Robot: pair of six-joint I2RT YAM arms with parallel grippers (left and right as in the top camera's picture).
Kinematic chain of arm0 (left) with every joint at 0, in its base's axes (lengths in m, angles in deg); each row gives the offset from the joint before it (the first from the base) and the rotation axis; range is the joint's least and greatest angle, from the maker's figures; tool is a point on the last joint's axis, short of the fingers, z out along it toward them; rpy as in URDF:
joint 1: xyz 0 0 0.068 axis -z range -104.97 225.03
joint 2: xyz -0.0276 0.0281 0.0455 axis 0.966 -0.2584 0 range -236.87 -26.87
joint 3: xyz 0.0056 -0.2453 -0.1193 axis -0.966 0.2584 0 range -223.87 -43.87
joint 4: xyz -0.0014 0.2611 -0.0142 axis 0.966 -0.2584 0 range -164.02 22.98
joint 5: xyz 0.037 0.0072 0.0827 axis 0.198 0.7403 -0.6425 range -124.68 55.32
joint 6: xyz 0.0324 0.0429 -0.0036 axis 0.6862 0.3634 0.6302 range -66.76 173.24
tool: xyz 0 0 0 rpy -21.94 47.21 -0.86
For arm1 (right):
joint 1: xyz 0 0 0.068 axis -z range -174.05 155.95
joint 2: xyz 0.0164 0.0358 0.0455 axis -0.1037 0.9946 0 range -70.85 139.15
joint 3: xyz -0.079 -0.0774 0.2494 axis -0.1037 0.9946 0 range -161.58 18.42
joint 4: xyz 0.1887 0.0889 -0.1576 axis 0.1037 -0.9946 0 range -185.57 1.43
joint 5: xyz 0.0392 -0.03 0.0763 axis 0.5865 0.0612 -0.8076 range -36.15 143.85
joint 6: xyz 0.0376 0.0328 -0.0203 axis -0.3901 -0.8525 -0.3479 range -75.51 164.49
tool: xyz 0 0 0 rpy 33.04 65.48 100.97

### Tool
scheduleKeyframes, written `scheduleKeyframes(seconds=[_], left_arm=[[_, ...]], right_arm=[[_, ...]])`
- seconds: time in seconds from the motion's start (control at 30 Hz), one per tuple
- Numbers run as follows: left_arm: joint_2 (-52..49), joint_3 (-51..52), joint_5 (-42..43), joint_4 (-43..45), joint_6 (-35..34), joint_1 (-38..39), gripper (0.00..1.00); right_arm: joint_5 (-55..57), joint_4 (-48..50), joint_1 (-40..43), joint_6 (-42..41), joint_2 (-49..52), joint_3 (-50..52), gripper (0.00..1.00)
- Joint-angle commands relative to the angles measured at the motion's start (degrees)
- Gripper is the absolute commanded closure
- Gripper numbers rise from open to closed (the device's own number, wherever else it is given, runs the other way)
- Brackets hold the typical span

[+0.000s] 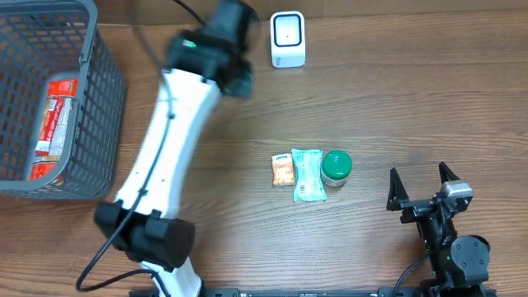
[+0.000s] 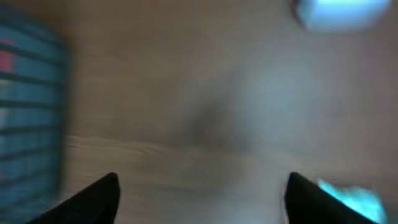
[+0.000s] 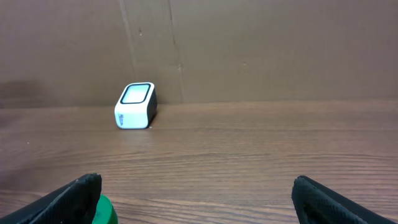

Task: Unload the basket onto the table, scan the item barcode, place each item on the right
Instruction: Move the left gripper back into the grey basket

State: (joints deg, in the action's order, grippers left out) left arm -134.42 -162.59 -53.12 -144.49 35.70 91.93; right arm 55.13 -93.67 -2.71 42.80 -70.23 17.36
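Three items in a row mid-table (image 1: 396, 99): orange packet (image 1: 283, 171), pale green packet (image 1: 308, 175), green-lidded jar (image 1: 337, 167), close together. Left gripper (image 2: 202, 193) over bare wood near the scanner (image 1: 288, 39), fingers spread, holding nothing, view blurred. Right gripper (image 1: 421, 177) right of the jar, spread wide, empty. Red packet (image 1: 56, 115) inside the basket (image 1: 99, 91).

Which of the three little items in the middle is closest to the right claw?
The green-lidded jar, rightmost in the row; the orange packet and pale packet lie further left.

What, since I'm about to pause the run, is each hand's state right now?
Left hand: open, holding nothing.
Right hand: open, holding nothing.
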Motion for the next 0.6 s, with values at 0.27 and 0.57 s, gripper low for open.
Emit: scheduleKeyframes(seconds=[0.27, 0.57], left_arm=[[-0.3, -14.8, -10.1, 1.9, 10.0, -22.4, 0.07], [-0.8, -14.8, 4.3, 6.1, 18.4, -41.2, 0.00]], right_arm=[[-0.3, 0.4, 0.2, 0.0, -0.5, 0.6, 0.00], [-0.3, 0.4, 0.2, 0.0, -0.5, 0.6, 0.00]])
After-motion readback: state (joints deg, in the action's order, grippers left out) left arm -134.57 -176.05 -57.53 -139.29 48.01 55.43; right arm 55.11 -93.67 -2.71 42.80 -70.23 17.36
